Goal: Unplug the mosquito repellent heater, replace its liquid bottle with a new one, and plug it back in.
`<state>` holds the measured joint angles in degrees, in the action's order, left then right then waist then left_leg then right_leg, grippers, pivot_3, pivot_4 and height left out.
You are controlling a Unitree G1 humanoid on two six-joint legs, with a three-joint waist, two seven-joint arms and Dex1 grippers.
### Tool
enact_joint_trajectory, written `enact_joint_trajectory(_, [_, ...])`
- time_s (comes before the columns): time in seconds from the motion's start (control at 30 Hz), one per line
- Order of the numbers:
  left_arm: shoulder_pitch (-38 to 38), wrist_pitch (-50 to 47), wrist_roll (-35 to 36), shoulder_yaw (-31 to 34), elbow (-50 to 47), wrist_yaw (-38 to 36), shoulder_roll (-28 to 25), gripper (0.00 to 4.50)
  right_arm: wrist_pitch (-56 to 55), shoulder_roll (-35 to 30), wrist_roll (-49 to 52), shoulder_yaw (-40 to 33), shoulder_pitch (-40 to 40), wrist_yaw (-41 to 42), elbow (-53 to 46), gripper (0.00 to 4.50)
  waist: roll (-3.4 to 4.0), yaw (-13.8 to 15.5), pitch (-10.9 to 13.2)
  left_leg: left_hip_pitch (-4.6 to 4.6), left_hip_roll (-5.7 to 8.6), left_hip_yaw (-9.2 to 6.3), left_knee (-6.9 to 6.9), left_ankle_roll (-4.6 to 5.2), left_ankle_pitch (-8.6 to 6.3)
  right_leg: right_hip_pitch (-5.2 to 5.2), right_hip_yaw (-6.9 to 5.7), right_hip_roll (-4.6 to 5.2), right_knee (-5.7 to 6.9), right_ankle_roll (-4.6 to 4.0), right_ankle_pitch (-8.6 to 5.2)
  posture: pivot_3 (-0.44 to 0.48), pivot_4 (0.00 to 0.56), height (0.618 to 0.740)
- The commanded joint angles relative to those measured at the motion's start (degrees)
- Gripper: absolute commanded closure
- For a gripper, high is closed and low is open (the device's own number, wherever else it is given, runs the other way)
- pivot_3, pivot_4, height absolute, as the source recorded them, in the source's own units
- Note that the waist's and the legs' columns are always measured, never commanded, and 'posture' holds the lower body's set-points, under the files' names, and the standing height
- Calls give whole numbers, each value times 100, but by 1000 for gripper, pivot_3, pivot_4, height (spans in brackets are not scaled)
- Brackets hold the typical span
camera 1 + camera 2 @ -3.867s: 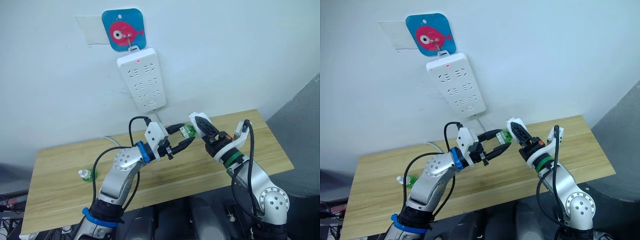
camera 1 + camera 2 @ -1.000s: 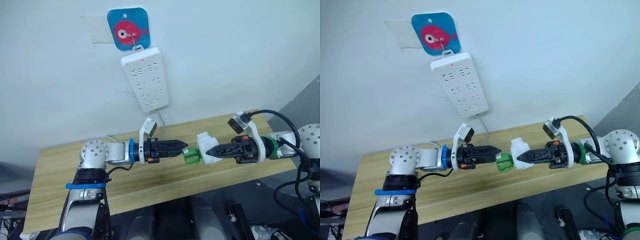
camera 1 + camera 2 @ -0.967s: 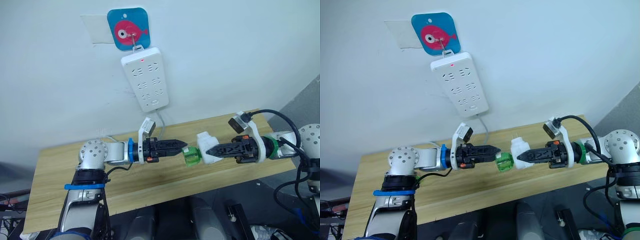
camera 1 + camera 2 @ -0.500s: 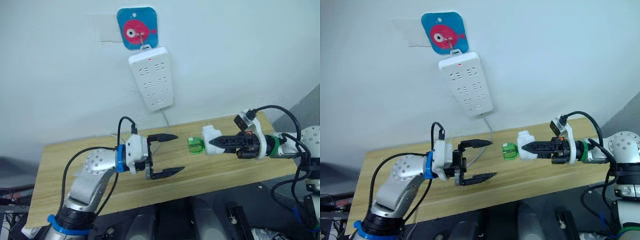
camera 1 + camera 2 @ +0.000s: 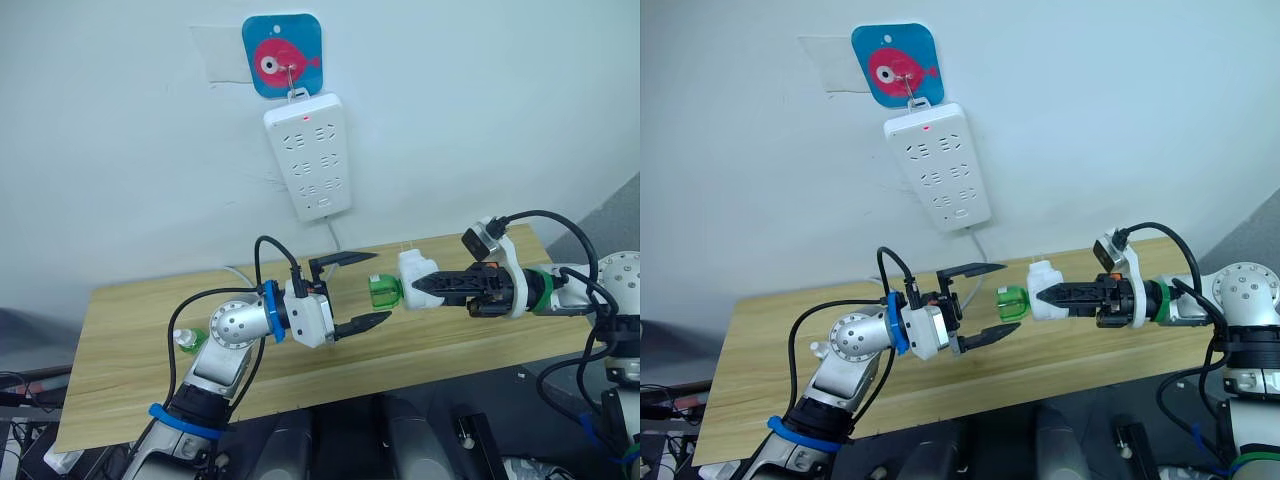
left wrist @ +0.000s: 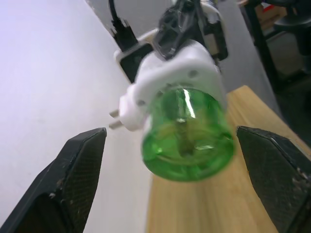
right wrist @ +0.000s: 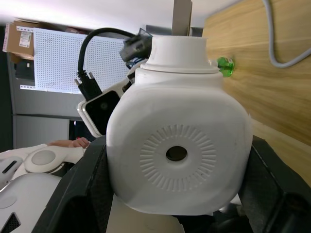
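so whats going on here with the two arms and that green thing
The right gripper is shut on the mosquito repellent heater, holding it above the wooden table, unplugged from the power strip on the wall. A green liquid bottle is attached to the heater and points toward the left gripper, which is open just in front of it, not touching. Another small green bottle lies on the table at the robot's left.

Heater held in mid-air between two grippers

The right gripper (image 5: 1035, 294) clasps a small white rounded plastic heater (image 5: 1045, 290) whose green translucent bottle (image 5: 1011, 302) points between the left gripper's (image 5: 989, 301) spread black fingers.
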<state>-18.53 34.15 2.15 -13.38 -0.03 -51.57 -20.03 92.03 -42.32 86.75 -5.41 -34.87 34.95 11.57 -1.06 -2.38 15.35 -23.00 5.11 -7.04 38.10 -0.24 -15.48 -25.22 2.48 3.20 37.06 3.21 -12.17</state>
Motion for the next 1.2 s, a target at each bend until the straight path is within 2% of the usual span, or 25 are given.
enact_joint_trajectory(0.03, [-21,238,45,-102,-46,108,-17,14,47,13,294,-78,-30,-50,-137,1511,0,-1,0,0,0,0,0,0,0,1,0,0,0,0,0,-120,250,740])
enact_joint_trajectory(0.07, [-28,273,60,-114,-39,108,-32,14,47,15,310,-80,-28,-70,-135,1511,0,-1,0,0,0,0,0,0,0,0,0,0,0,0,0,-120,250,740])
enact_joint_trajectory(0.17, [-25,314,157,-147,-46,98,-64,576,46,38,318,-91,-9,-120,-171,1511,0,-3,0,0,0,0,0,0,0,0,-1,0,0,0,0,-127,254,740])
enact_joint_trajectory(0.27, [-10,336,204,-184,-42,95,-89,1409,46,74,349,-110,-6,-178,-176,1511,0,-8,0,0,0,0,0,0,0,0,-1,-1,0,0,0,-128,254,740])
enact_joint_trajectory(0.33, [-15,323,217,-215,-31,96,-119,2125,47,82,348,-122,-25,-205,-155,1511,0,-13,0,0,0,-1,0,1,0,0,-1,-1,0,0,0,-128,255,740])
enact_joint_trajectory(0.37, [-18,322,221,-231,-14,92,-135,2259,46,84,335,-126,-31,-214,-155,1511,0,-18,0,0,0,-1,0,0,0,0,-1,-1,0,0,0,-128,255,740])
enact_joint_trajectory(0.47, [5,-61,611,-334,-42,-134,-161,2260,46,86,305,-133,-45,-230,-160,1511,0,-47,0,0,0,-1,0,1,0,0,-2,-1,0,0,0,-130,259,740])
enact_joint_trajectory(0.53, [76,-924,1189,-421,-308,-375,-218,2260,46,55,288,-109,-52,-191,-191,1511,0,-55,0,0,0,-1,0,1,0,0,-2,-1,0,0,0,-130,259,740])
enact_joint_trajectory(0.63, [70,-3585,2550,-478,-978,-521,-552,2260,46,-65,115,-54,-32,8,-381,1511,0,-82,0,-1,0,-3,1,2,0,0,-2,-2,2,1,0,-133,263,740])
enact_joint_trajectory(0.73, [-214,-6308,4417,-26,-1155,64,-763,2260,46,-165,-113,42,-1,305,-668,1511,0,-117,0,0,-2,-7,1,3,-1,-1,-6,-7,6,2,-2,-133,263,740])
enact_joint_trajectory(0.87, [-608,-8860,6285,472,-754,586,-1029,2260,19,-170,-388,145,28,622,-1070,1511,-1,-197,1,0,-1,-13,5,3,-1,1,-13,-12,7,4,-3,-133,266,740])
enact_joint_trajectory(0.93, [-840,-9902,7205,770,-72,974,-960,2260,-19,-118,-500,177,51,682,-1176,1511,-1,-242,1,1,-1,-13,5,3,-1,1,-13,-14,9,5,-4,-133,266,740])
enact_joint_trajectory(1.1, [-1164,-11035,7998,1170,978,1552,-689,2260,-19,3,-634,199,58,747,-1257,1511,-1,-248,1,1,0,-10,7,2,0,-2,-10,-12,9,4,-3,-135,262,740])
enact_joint_trajectory(1.2, [-1084,-11275,8029,1192,718,1521,-640,1279,-5,33,-677,158,58,735,-1234,1511,-1,-243,1,0,0,-8,5,-1,1,-7,-4,-9,8,2,-3,-140,262,740])
